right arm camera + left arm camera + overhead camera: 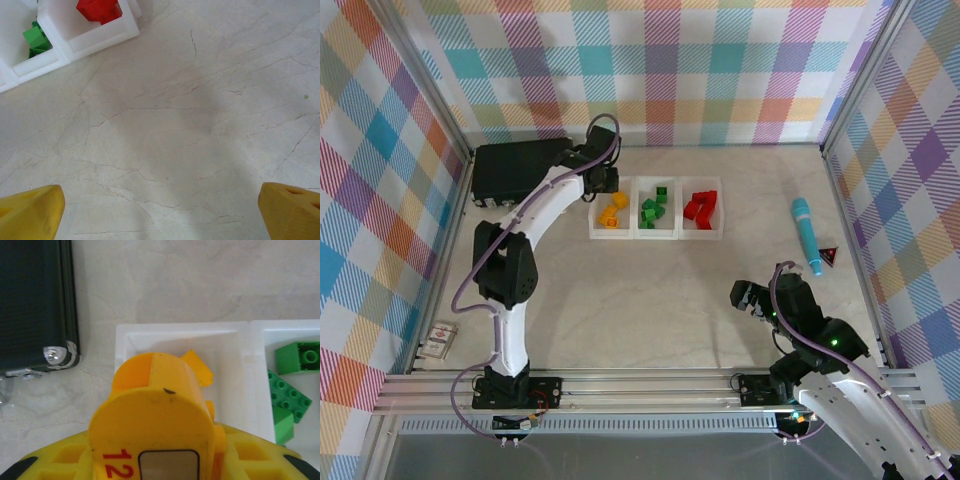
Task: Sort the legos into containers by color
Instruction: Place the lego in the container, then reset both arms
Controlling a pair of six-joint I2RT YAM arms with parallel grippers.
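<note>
Yellow bricks point(197, 367) lie under the left end effector point(152, 360), pressed together; dipping lower could knock the bins point(175, 327). Right end effector point(160, 200) is spread.

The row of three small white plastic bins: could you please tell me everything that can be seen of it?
The three oblong, opaque white plastic bins, joined in a row by shared walls, sit flat on the pale marbled table, open tops up. The left bin holds yellow legos, the middle green legos, the right red legos. The left gripper hangs over the left bin. A black case lies apart to the left.
</note>
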